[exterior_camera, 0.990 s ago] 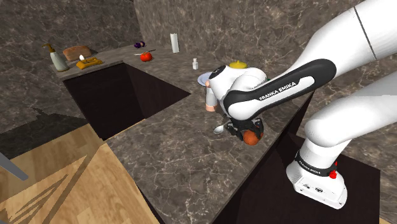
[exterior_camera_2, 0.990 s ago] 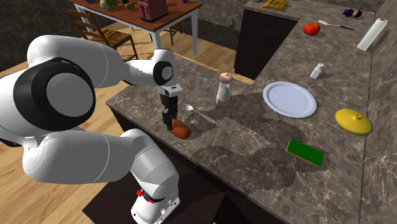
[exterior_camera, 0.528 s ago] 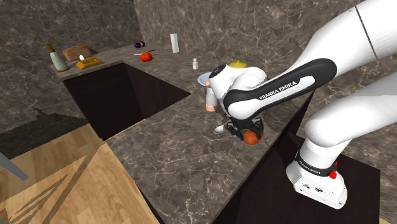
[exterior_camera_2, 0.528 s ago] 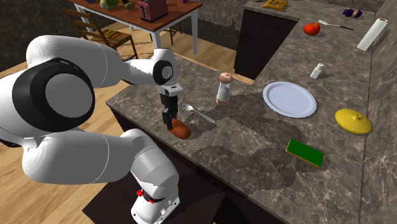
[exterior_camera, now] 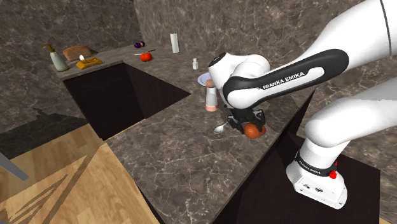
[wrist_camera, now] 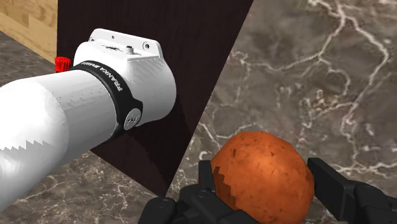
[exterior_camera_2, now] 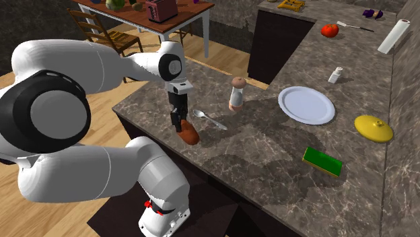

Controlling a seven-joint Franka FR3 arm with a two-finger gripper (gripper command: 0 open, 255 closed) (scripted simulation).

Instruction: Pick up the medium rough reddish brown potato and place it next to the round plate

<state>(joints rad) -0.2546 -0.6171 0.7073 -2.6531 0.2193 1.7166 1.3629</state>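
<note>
White arm (exterior_camera_2: 101,67) bent over dark marbled bench (exterior_camera_2: 269,158), well apart from plate. Round white plate (exterior_camera_2: 307,105) flat on bench. Shaker (exterior_camera_2: 235,93) upright near plate. Spoon (exterior_camera_2: 210,120) farther from plate, past shaker. Rough reddish-brown potato (wrist_camera: 262,168) farthest from plate, past spoon, by bench edge. Black jaws clenched on potato, pressing both sides.

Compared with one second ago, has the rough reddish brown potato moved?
Yes. The potato, clasped by the black fingers, has risen slightly off the counter, slightly away from the grey spoon.
</note>
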